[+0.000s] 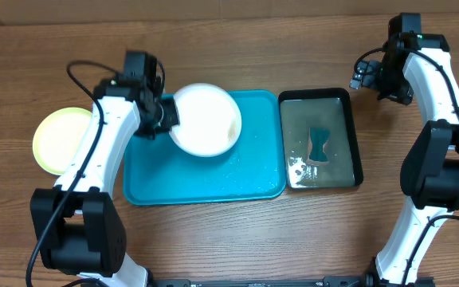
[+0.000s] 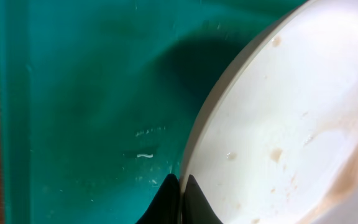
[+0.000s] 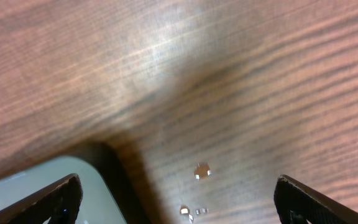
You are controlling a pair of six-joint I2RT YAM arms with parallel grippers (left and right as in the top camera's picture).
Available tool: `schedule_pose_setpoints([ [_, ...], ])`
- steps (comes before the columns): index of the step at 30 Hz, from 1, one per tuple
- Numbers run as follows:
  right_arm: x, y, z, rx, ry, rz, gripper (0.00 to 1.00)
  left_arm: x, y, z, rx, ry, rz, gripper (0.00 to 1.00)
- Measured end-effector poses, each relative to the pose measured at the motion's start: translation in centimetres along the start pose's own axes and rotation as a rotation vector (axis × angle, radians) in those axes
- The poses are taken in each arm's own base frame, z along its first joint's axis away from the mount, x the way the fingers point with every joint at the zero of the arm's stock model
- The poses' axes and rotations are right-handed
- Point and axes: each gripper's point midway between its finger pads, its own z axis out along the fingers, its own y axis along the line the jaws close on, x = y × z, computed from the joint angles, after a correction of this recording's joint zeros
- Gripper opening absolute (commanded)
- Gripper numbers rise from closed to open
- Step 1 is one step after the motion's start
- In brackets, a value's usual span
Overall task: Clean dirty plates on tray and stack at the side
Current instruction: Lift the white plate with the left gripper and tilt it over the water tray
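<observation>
My left gripper (image 1: pixel 168 115) is shut on the left rim of the white plate (image 1: pixel 206 119) and holds it tilted over the far middle part of the teal tray (image 1: pixel 205 187). In the left wrist view the fingers (image 2: pixel 180 183) pinch the rim of the white plate (image 2: pixel 291 124), which has small orange smears and casts a shadow on the tray (image 2: pixel 92 93). A yellow-green plate (image 1: pixel 60 140) lies on the table left of the tray. The pale cyan plate is out of view. My right gripper (image 1: pixel 365 76) is open and empty over bare table (image 3: pixel 179 199).
A glossy black tray (image 1: pixel 355 135) holding water and a teal sponge (image 1: pixel 319 146) stands right of the teal tray. Its far corner (image 3: pixel 114 168) shows in the right wrist view, with water drops (image 3: pixel 202 170) on the wooden table beside it.
</observation>
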Motion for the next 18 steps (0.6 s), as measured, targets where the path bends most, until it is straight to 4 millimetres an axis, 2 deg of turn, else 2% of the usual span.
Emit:
schedule_pose_setpoints([
  [5,-0.6,0.1,0.0,-0.006,-0.023,0.001,1.0,-2.4,-2.4,-2.6,-0.011,-0.1,0.059,0.04],
  [9,-0.5,0.1,0.0,-0.006,-0.022,0.0,1.0,-3.2,-5.9,-3.9,-0.009,-0.178,0.134,0.04],
  [18,-0.6,0.1,0.0,-0.006,-0.023,0.001,1.0,-2.0,-14.3,-5.0,-0.024,-0.351,0.321,0.04],
])
